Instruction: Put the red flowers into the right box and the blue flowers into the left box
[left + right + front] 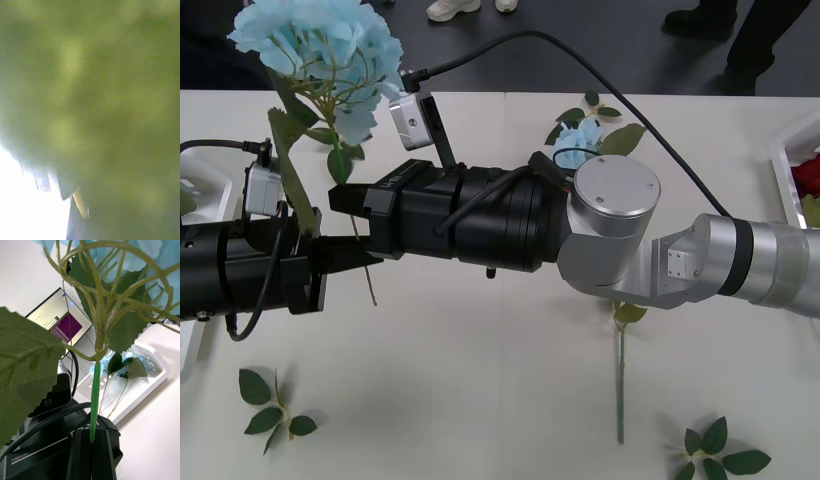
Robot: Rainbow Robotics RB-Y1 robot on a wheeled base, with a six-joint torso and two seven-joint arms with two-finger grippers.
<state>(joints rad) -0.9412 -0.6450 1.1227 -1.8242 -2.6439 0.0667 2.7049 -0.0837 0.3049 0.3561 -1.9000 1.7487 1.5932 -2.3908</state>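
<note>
A blue flower [320, 45] stands upright over the table's left side, its stem [95, 390] running down between my two grippers. My right gripper [92, 444] is shut on that stem; in the front view it [343, 200] reaches across from the right. Just below it, my left gripper [370, 255] is closed on the lower stem, whose tail pokes out beneath. A leaf covers the left wrist view. Another blue flower [585, 135] lies behind my right elbow. The left box [150, 363] holds blue flowers [108, 365]. A red flower [807, 175] lies in the right box [780, 160].
A green stem [620, 385] lies on the table, its top hidden under my right arm. Leaf sprigs lie at front left [275, 405], front right [715, 455] and at the back [595, 105]. A laptop [60, 320] stands beyond the left box.
</note>
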